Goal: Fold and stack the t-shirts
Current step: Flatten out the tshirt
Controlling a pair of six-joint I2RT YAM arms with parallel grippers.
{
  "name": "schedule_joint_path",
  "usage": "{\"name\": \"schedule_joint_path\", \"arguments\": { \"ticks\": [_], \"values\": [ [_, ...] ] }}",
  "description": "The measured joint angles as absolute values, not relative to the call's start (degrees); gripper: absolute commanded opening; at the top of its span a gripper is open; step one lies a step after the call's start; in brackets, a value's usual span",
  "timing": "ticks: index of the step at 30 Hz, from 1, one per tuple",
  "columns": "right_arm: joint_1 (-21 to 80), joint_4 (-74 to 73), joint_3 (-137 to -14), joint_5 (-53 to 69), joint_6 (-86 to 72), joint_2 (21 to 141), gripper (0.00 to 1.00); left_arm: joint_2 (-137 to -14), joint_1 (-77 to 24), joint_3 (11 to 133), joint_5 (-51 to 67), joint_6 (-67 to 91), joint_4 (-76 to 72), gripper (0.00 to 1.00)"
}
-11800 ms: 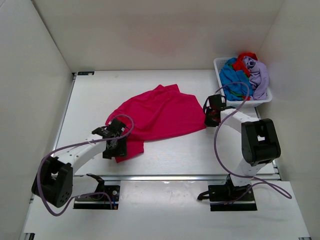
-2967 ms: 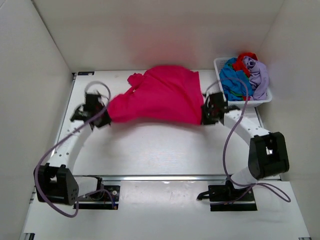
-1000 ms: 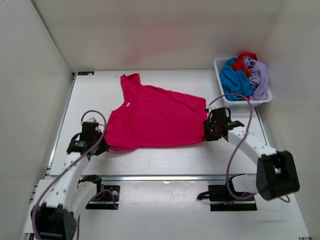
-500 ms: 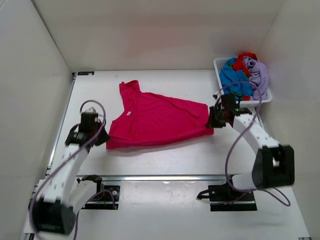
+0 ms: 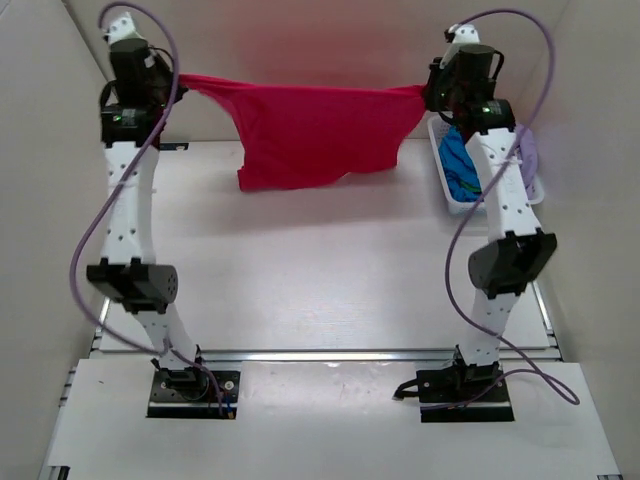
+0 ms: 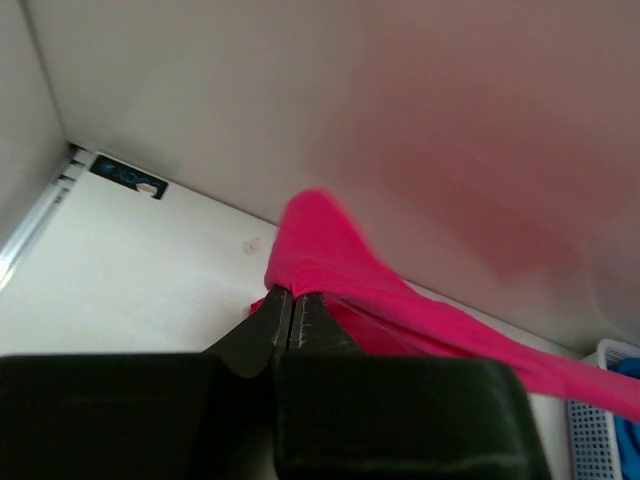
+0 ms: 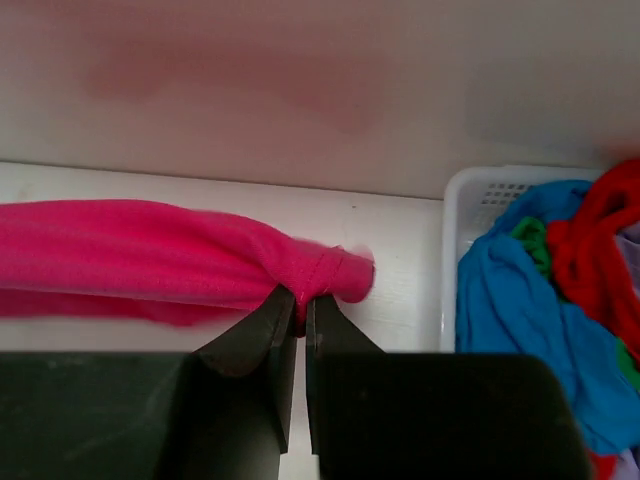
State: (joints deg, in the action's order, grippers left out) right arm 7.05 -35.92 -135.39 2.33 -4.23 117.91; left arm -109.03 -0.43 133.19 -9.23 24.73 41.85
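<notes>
Pink t-shirt (image 5: 310,130) aloft between left hand (image 6: 290,296) and right hand (image 7: 300,296) (both clamped)

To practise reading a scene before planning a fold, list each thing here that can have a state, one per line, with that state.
pink t-shirt: raised, stretched between both grippers, hanging unfolded.
left gripper: shut on one end of the pink t-shirt.
right gripper: shut on the other end.
blue t-shirt: crumpled in the basket.
red t-shirt: crumpled in the basket.
basket: holding the unfolded shirts.
</notes>
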Motion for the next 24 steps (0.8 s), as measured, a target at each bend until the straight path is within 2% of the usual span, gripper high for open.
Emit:
{"name": "schedule_joint_path", "arguments": {
  "ticks": [4,6,11,15,18,21,24],
  "values": [
    [6.6,-32.0,-122.4,3.1,-4.2,103.5,0.0,-97.8,0.7,128.6,-10.5,23.0,44.1,0.0],
    [6.1,-27.8,-112.4,3.7,-4.1,96.3,0.0,-92.2,0.4,122.3,-10.6,22.5,43.7,0.0],
    [5.9,-20.6,-82.4,4.3,-3.2,85.4,0.0,-76.2,-0.1,86.1,-9.8,22.2,39.0,0.0],
    [7.4,-21.0,-60.4,4.3,-4.4,83.4,0.0,-72.1,-1.2,64.3,-8.1,23.7,41.5,0.0],
    [10.5,-26.7,-49.4,3.3,-6.1,79.3,0.0,-63.1,-5.3,50.3,-7.7,26.0,45.3,0.0],
    [13.8,-30.3,-43.9,3.0,-8.3,71.4,0.0,-50.2,-9.9,44.5,-6.9,28.2,50.6,0.0],
    [13.5,-32.9,-42.0,4.0,-9.7,62.3,0.0,-40.2,-10.5,45.8,-7.7,29.6,54.5,0.0]
  ]
}}
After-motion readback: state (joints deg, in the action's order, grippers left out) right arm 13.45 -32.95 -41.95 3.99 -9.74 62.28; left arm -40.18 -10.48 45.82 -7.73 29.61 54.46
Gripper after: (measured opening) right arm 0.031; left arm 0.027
